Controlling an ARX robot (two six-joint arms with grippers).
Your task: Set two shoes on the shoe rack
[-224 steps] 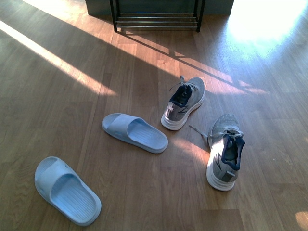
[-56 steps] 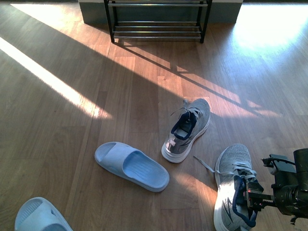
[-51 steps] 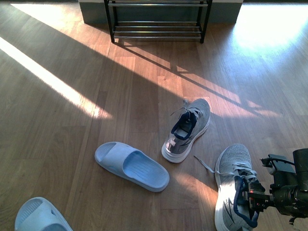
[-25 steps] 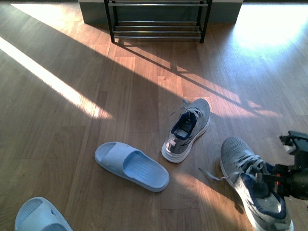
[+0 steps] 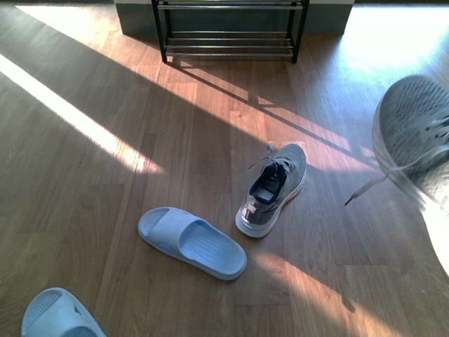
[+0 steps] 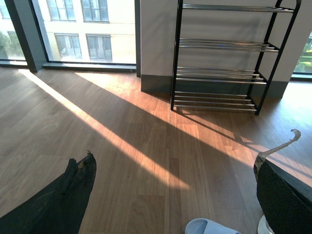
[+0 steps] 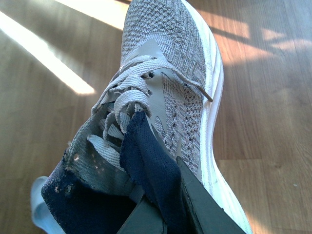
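One grey sneaker stands on the wood floor at centre. The other grey sneaker hangs blurred in the air at the right edge, its lace dangling. In the right wrist view my right gripper is shut on the navy side collar of this sneaker. Two pale blue slides lie on the floor, one left of the standing sneaker and one at the bottom left corner. The shoe rack stands at the far wall with no shoes on it. My left gripper is open above bare floor, facing the rack.
Sunlit stripes and rack shadows cross the floor. A grey wall base runs behind the rack, and tall windows show in the left wrist view. A slide's toe peeks in below the left gripper.
The right gripper has lifted its sneaker off the floor at the lower right. The shoe now hangs higher at the right edge. The other shoes have not moved.
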